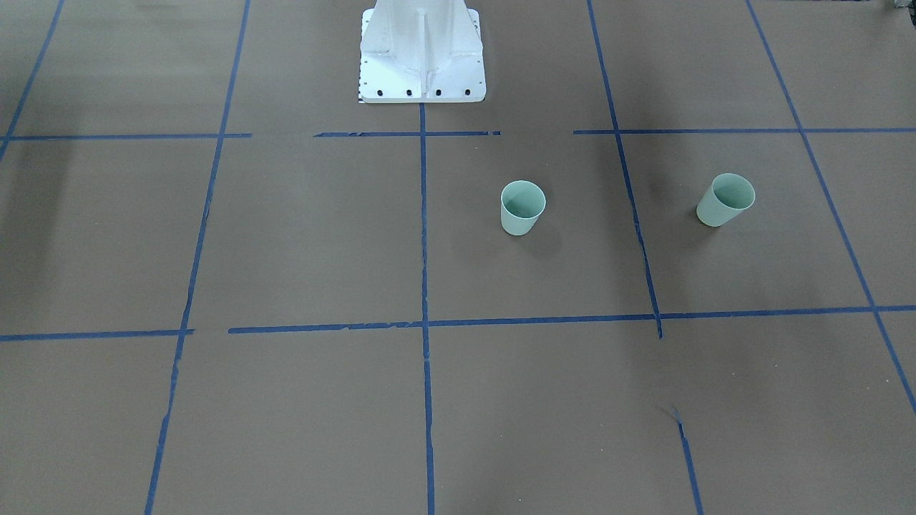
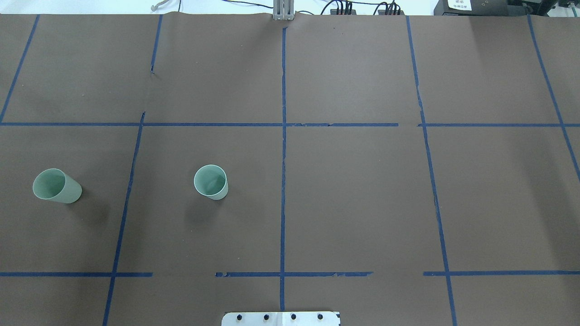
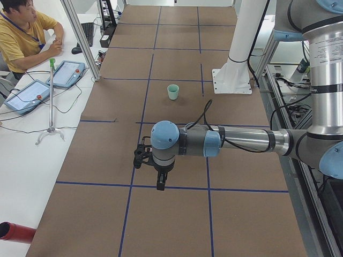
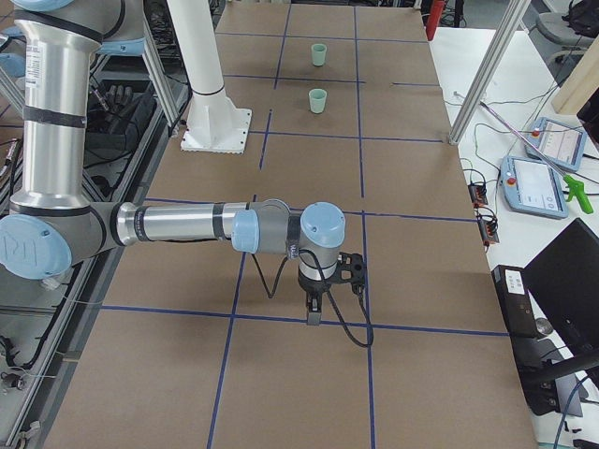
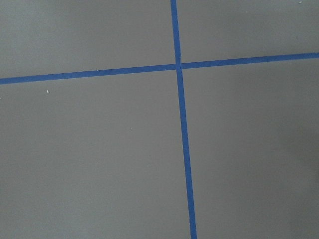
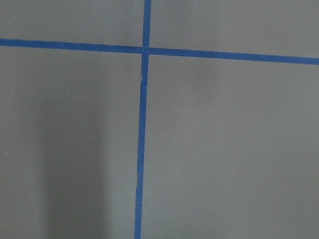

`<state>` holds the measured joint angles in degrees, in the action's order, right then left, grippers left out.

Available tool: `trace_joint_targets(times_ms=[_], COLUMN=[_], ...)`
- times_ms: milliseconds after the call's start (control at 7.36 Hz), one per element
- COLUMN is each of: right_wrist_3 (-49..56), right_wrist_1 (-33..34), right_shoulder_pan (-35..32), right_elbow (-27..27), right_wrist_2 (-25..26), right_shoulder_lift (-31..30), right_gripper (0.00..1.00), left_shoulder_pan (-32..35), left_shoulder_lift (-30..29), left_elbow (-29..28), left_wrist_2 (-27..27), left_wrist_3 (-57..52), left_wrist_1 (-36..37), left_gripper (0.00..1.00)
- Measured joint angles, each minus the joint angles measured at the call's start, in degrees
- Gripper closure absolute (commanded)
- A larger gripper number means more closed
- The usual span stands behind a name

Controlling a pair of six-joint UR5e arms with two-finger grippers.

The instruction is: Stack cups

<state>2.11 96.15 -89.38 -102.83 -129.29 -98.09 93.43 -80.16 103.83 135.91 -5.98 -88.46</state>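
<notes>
Two pale mint-green cups stand upright and apart on the brown table, on my left side. One cup [image 2: 210, 181] [image 1: 522, 207] [image 4: 318, 100] [image 3: 172, 91] is near the centre line. The other cup [image 2: 56, 185] [image 1: 725, 199] [image 4: 319, 53] is near the left end. My left gripper [image 3: 160, 182] hangs over the table's left end and my right gripper [image 4: 314, 313] over its right end, both far from the cups. They show only in the side views, so I cannot tell whether they are open or shut. Both wrist views show only bare table and blue tape.
The white robot pedestal [image 1: 422, 57] [image 2: 281, 318] stands at the table's near edge. Blue tape lines [image 2: 283, 136] divide the table into squares. An operator [image 3: 21, 32] sits beside teach pendants [image 3: 67, 72] off the far side. Cables [image 2: 344, 7] run along the far edge.
</notes>
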Motion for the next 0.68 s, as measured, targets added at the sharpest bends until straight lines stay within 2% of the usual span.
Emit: trace_joint_targets(times_ms=[679], right_wrist_3=[0.0], right_wrist_1=[0.0], right_shoulder_pan=[0.1], right_elbow=[0.0], right_wrist_2=[0.0], right_shoulder_lift=[0.0], right_gripper=[0.00], left_shoulder_pan=[-0.4], left_shoulder_lift=[-0.8], left_elbow=[0.1], left_wrist_2=[0.4], left_wrist_3=[0.5], left_wrist_1=[0.2], left_gripper=[0.00])
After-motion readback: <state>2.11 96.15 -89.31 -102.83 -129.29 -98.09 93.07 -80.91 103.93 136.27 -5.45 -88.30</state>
